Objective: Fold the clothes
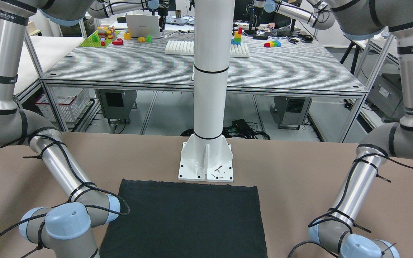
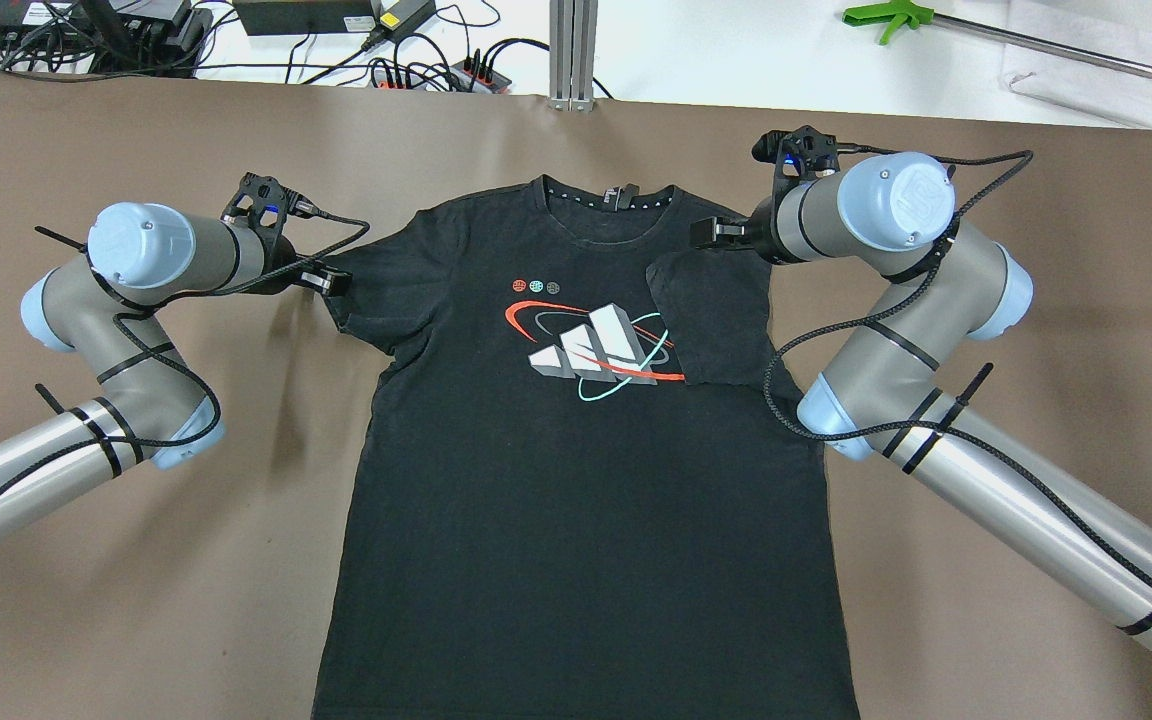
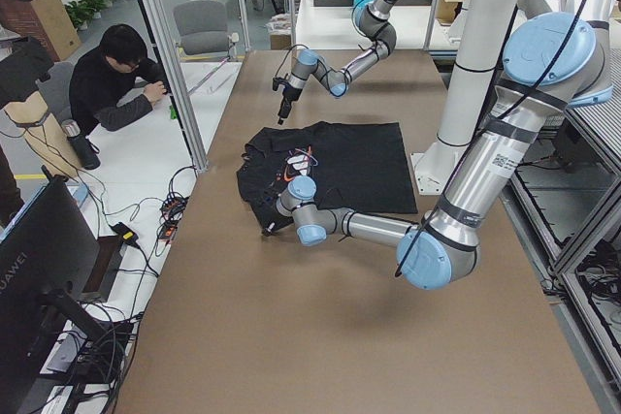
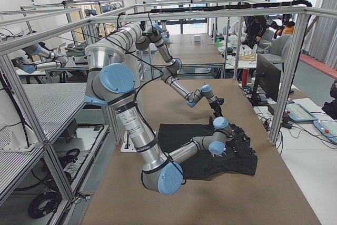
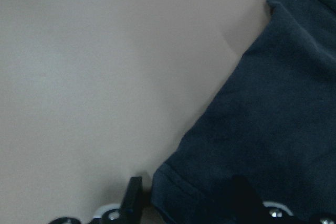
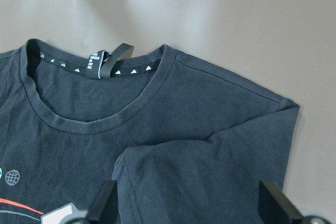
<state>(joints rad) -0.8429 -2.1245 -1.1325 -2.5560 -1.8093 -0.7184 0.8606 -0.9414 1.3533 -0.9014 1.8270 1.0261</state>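
Observation:
The clothes are one black T-shirt [image 2: 576, 460], flat on the brown table with its chest print up and its collar [image 6: 100, 114] at the far side. One sleeve [image 2: 711, 320] is folded in over the chest; the other sleeve [image 2: 366, 290] lies spread out. My left gripper [image 2: 324, 280] is open at the spread sleeve's outer edge, and in the left wrist view the hem [image 5: 173, 187] lies between its fingers. My right gripper [image 2: 711, 232] hovers open over the shoulder by the folded sleeve, holding nothing. The front-facing view shows only the shirt's lower part [image 1: 188, 218].
The white pole's base plate [image 1: 206, 168] stands just behind the shirt's bottom hem. Cables and power strips [image 2: 416, 70] run along the far table edge, and a green tool [image 2: 886, 15] lies beyond it. A person [image 3: 112, 84] sits beside the table's end.

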